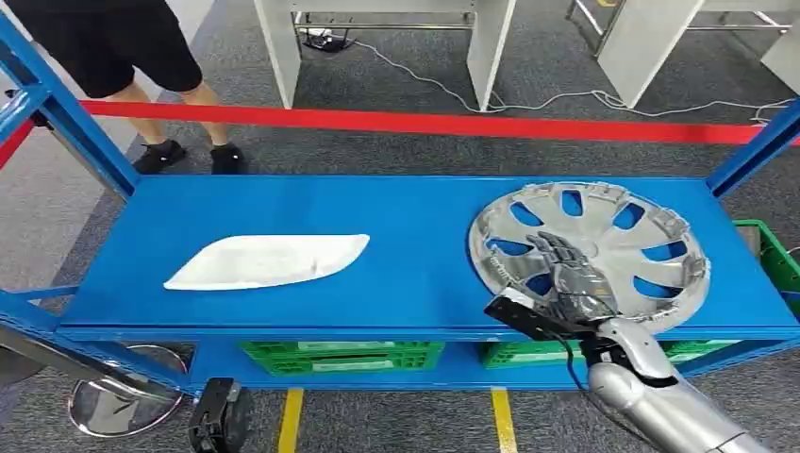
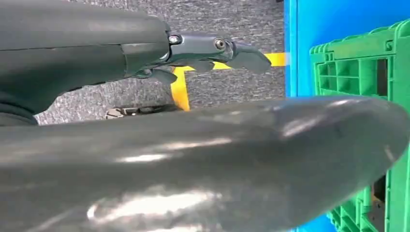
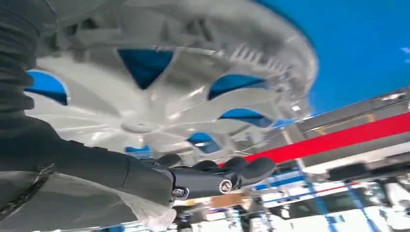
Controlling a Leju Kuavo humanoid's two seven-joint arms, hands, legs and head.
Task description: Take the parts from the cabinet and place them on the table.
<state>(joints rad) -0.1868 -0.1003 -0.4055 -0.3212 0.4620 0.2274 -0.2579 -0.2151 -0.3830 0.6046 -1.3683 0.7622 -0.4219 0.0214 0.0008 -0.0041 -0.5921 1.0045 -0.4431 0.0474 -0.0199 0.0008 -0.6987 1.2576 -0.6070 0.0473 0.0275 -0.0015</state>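
Where the right arm reaches up from below: the right hand [image 1: 573,283] lies on the silver hubcap [image 1: 604,247], fingers spread flat across its spokes, gripping nothing.
Left hand: the left hand [image 2: 212,50] hangs beside the rack, fingers loosely extended, empty.
Hubcap: flat on the right part of the blue shelf [image 1: 415,203].
White part: the white part [image 1: 267,260] lies on the shelf's left part, well apart from the hubcap.
Below: green crates [image 1: 341,356] sit under the shelf.
Behind: a person's legs [image 1: 170,104] stand beyond a red bar [image 1: 425,122].
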